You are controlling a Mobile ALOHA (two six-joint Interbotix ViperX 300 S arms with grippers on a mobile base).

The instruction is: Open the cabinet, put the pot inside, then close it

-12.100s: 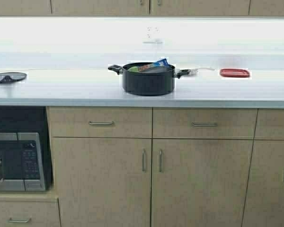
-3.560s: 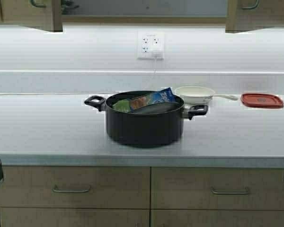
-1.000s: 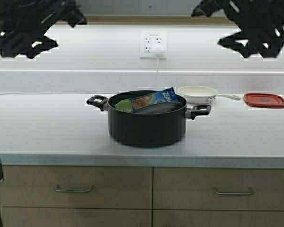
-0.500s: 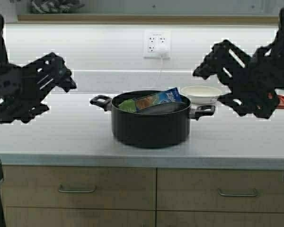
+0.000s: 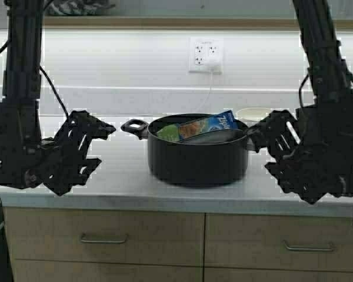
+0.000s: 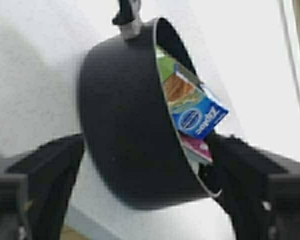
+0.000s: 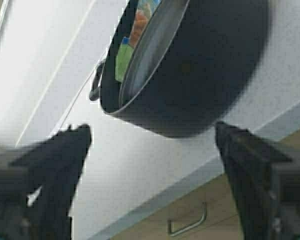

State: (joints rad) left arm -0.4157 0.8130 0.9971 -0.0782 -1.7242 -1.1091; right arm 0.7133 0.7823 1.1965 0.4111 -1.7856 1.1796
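The black pot [image 5: 197, 155] stands on the white counter [image 5: 123, 176], with a blue zip bag [image 5: 209, 124] and other packets inside. My left gripper [image 5: 105, 145] is open, low over the counter, just left of the pot's left loop handle [image 5: 134, 126]. My right gripper [image 5: 260, 151] is open at the pot's right side, hiding the right handle. The left wrist view shows the pot [image 6: 125, 135] between its spread fingers [image 6: 45, 165]. The right wrist view shows the pot [image 7: 200, 75] beyond its spread fingers [image 7: 250, 155]. Only the cabinet's lower edge [image 5: 182, 23] and a strip of its open inside show, and its doors are out of view.
A cream pan [image 5: 253, 113] sits behind the pot, partly hidden by my right gripper. A wall outlet [image 5: 206, 56] with a plugged cord is above the pot. Tan drawers [image 5: 106, 238] with horizontal handles run below the counter edge.
Both arms have come down from cabinet height to counter level on either side of the pot. The scene has shifted slightly right, so the robot has moved a little.
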